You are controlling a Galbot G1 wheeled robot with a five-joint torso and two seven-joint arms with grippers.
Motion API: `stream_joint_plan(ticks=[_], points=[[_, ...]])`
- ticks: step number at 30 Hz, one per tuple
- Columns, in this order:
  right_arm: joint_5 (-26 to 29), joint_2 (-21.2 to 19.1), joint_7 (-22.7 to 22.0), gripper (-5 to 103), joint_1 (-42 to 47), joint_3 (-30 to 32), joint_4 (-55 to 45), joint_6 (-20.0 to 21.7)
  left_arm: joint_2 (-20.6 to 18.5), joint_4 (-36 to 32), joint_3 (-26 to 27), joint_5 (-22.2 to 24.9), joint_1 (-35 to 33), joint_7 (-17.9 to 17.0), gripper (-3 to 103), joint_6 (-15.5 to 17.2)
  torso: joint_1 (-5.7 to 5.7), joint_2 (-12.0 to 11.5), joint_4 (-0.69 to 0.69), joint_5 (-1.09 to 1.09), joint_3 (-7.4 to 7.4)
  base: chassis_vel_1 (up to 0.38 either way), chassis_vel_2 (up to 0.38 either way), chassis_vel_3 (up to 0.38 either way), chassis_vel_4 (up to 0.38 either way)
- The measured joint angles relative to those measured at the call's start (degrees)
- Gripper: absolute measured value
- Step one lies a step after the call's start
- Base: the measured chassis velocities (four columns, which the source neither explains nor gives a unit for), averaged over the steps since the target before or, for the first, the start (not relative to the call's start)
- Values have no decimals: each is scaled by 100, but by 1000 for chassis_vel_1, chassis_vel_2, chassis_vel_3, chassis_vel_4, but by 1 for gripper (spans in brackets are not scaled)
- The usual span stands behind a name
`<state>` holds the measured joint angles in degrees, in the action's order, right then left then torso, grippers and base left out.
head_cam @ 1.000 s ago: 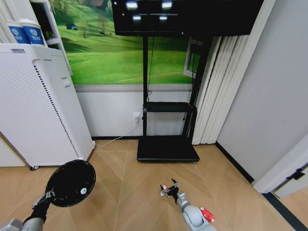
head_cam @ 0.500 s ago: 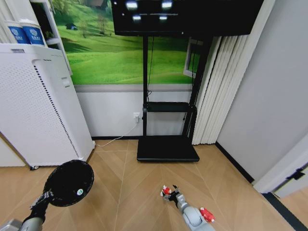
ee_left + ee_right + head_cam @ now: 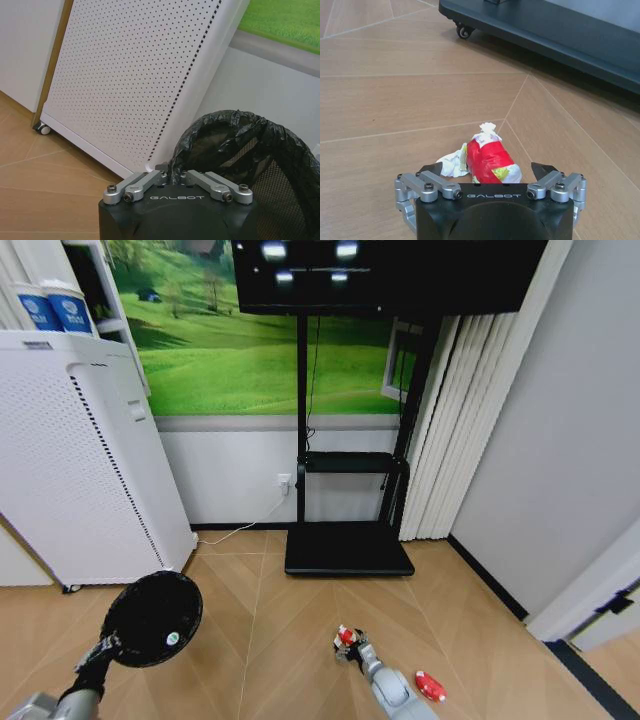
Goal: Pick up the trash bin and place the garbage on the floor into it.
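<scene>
1. The left gripper (image 3: 172, 176) is clamped on the rim of the bin (image 3: 152, 619), holding it off the floor (image 3: 260, 630) just in front of the white air purifier (image 3: 70, 450).
2. The bin is black wire mesh with a black liner, tipped so its mouth faces the camera.
3. The right gripper (image 3: 490, 172) is low over the floor, in front of the black TV stand (image 3: 348, 548), fingers spread wide on either side of a crumpled red-and-white wrapper (image 3: 487, 159).
4. The wrapper lies on the floor between the fingertips.
5. A small red scrap (image 3: 430, 686) lies on the floor near the right arm, farther from the stand.
</scene>
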<state>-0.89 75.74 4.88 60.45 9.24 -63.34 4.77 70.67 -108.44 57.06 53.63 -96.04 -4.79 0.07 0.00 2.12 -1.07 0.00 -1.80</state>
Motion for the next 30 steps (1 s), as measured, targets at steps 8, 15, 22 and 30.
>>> stream_joint_plan(ticks=[8, 15, 22, 30], points=[[-90, 126, -40, 82, -287, -4, 667, -30, -12, -16, -106, 1, 98, -85, 4, 18, 0, 0, 0, 0, 0, 0, 0, 0, 0], [-36, 87, -37, 54, -228, 33, 550, -74, -22, 55, -170, -16, 159, -85, 4, 25, 0, 0, 0, 0, 0, 0, 0, 0, 0], [96, -3, -17, 36, -79, 130, 337, -67, -36, 40, -297, -15, 195, -139, 4, 35, 0, 0, 0, 0, 0, 0, 0, 0, 0], [548, -273, 392, 29, 546, 441, -804, -524, -229, 114, -772, -260, 364, -135, 4, 34, 0, 0, 1, 2, 0, 0, 0, 0, 0]])
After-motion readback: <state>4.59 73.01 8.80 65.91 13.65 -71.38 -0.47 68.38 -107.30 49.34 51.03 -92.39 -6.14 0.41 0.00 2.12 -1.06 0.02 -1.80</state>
